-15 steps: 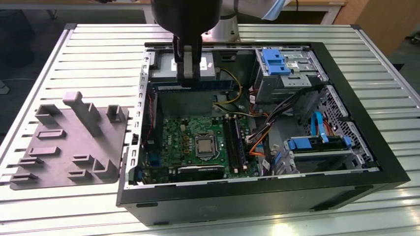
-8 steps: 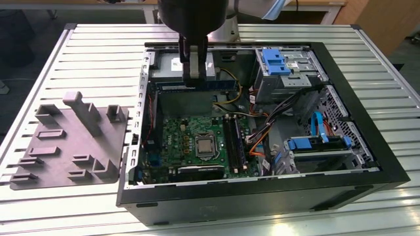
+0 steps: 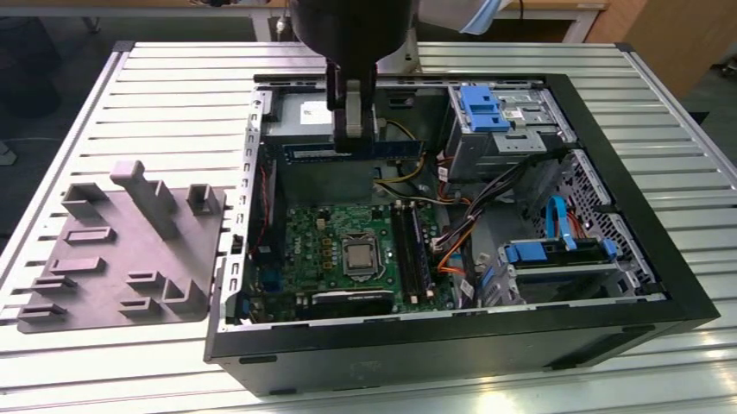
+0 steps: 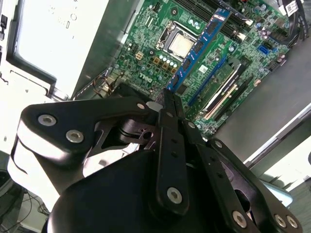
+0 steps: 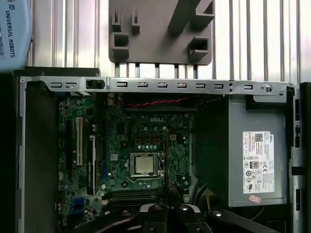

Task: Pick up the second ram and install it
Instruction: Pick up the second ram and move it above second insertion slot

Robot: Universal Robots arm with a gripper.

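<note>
Second ram (image 3: pixel 305 153) is pinched between the closed fingers of the gripper (image 3: pixel 355 138), held in the air over the upper centre of the open computer case (image 3: pixel 461 336) and clear of the motherboard (image 3: pixel 328 246). In the exterior view its long axis runs left to right across the frame. The black memory slots (image 3: pixel 409 246) lie below and slightly right of the gripper and run top to bottom, so the stick sits roughly crosswise to them.
</note>
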